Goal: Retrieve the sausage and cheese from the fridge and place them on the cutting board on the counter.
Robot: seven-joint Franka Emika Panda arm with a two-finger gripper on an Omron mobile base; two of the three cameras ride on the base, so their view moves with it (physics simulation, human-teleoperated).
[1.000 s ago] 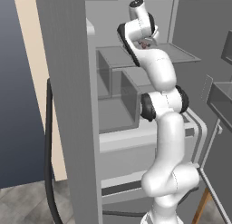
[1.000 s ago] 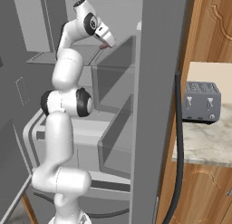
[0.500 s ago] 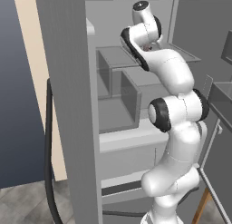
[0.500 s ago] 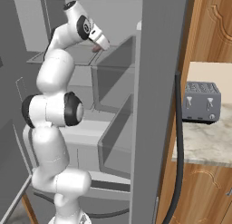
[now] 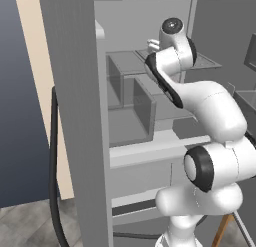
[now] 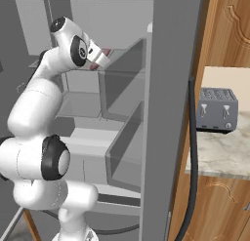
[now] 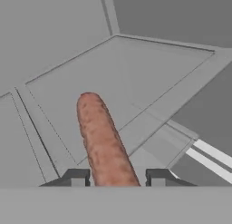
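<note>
Hand view: two dark fingers [image 7: 117, 177] sit on either side of one sausage [image 7: 102, 140], closed against its near end; the reddish-brown sausage runs up and away from them, its rounded far end free above a grey fridge shelf [image 7: 136, 78]. The contact between pads and sausage is cut off at the lower edge, so the grip is read from the sausage sitting right between the tips. Right base view: the fingers [image 6: 103, 57] are at upper-shelf height inside the open fridge [image 6: 168, 89], with a small reddish bit showing at the tip. Fridge interior: grey shelves and at least two clear bins [image 5: 142, 103], one above another; no contents can be made out in them. To the right of the fridge, one grey toaster [image 6: 217, 110] stands on the marbled counter [image 6: 222, 154], over brown wooden cabinets [image 6: 215, 206].
</note>
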